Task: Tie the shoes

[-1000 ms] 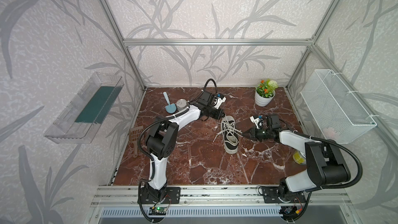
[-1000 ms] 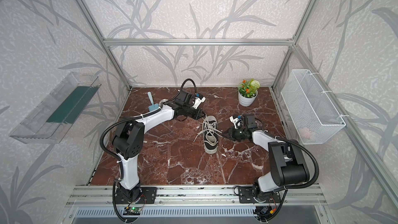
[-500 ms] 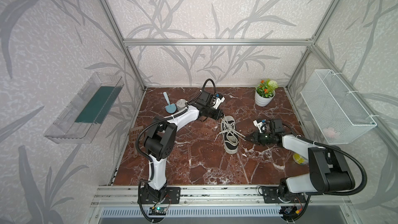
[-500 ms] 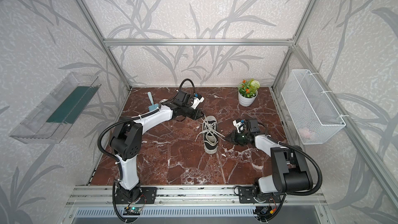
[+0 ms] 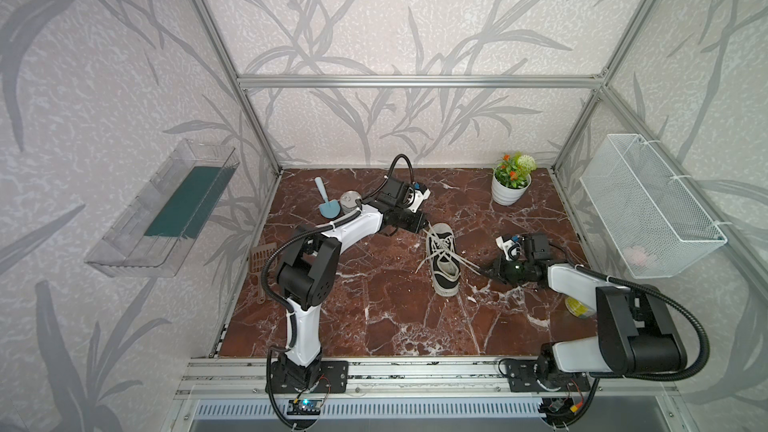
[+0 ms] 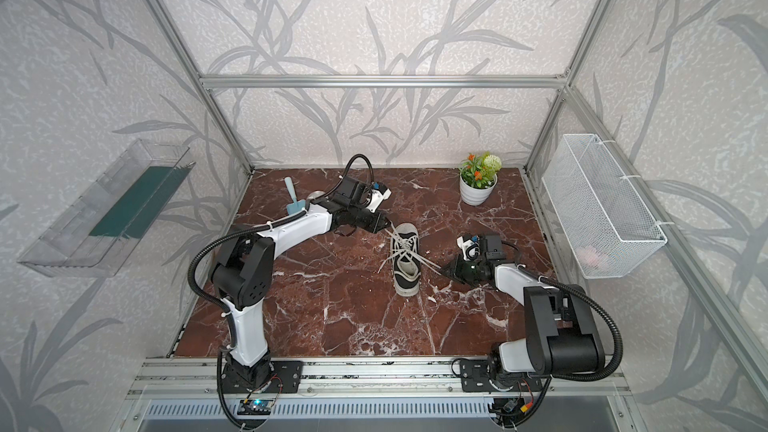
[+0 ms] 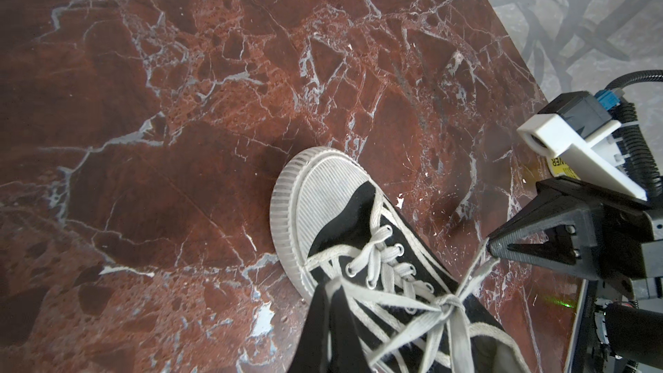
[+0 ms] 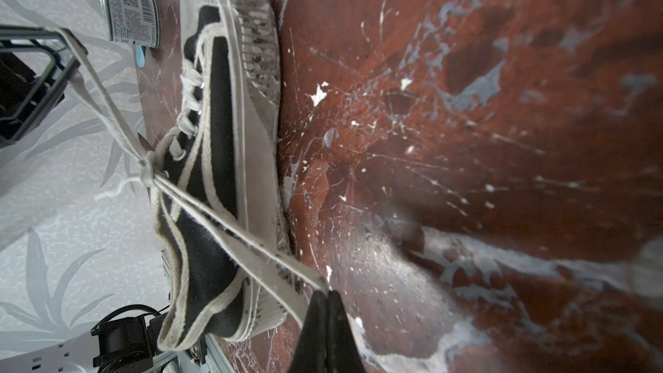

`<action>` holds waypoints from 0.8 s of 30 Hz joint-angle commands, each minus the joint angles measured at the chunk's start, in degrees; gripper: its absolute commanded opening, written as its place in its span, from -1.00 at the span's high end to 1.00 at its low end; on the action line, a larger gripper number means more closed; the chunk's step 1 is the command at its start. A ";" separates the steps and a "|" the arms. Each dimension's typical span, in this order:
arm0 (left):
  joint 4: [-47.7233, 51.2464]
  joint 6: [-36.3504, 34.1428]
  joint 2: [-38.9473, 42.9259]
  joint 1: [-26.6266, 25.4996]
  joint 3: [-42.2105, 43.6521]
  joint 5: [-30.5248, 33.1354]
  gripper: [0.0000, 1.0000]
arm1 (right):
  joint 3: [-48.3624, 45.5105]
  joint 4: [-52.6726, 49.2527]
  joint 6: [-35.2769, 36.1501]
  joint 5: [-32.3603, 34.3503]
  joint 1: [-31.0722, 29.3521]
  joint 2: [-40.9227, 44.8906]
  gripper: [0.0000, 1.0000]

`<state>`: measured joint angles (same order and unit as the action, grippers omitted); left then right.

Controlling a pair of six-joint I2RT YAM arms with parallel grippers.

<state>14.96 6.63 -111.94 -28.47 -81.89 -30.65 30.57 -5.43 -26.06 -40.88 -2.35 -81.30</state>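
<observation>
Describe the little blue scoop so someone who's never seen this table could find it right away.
Start at the red marble table and look to its back left corner. There, beside a metal can, lies the scoop. It is the only pale blue thing there, its thin handle pointing toward the back wall.

One sneaker (image 5: 444,274), black canvas with white sole and toe cap. One knot (image 7: 450,301) in its white laces (image 7: 380,260). Two robot arms, white and black: left arm (image 5: 353,228) and right arm (image 5: 577,284). One potted plant (image 5: 509,184) in a white pot. One white wire basket (image 5: 648,201), containing one pale pink item (image 5: 638,255). One clear wall tray (image 5: 124,255), containing one dark green mat (image 5: 185,205). One blue scoop (image 5: 329,210). One metal can (image 5: 348,202). One brown slotted scoop (image 5: 261,259). One yellow-green item (image 5: 575,306), partly hidden by the right arm.
</observation>
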 commanded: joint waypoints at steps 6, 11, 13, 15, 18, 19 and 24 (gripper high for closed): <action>-0.28 -0.12 2.69 1.13 0.72 2.85 1.00 | -0.92 -2.35 0.30 1.98 1.05 1.05 1.00; -0.69 0.48 2.47 1.28 0.64 2.82 1.00 | -1.13 -2.65 0.53 2.32 1.53 0.80 1.00; -0.41 -0.06 2.34 1.34 0.83 4.55 1.00 | -1.38 -2.56 0.48 2.27 1.90 0.68 1.00; -0.15 -0.22 1.84 1.71 0.90 4.74 1.00 | -1.54 -2.49 0.36 2.34 2.24 0.75 1.00; 0.03 -0.44 1.58 1.71 1.17 4.30 1.00 | -1.74 -2.57 0.55 2.30 2.52 0.70 1.00; -0.15 -0.32 1.64 1.67 1.33 4.17 1.00 | -1.74 -2.57 0.67 2.21 2.60 0.63 1.00; -0.35 -0.28 1.76 1.68 1.74 4.28 1.00 | -1.83 -2.90 1.14 2.08 3.39 0.22 1.00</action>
<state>15.35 6.63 -111.87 -27.90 -80.49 -28.64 29.71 -5.89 -25.80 -40.12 0.12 -81.30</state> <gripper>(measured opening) 0.048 0.050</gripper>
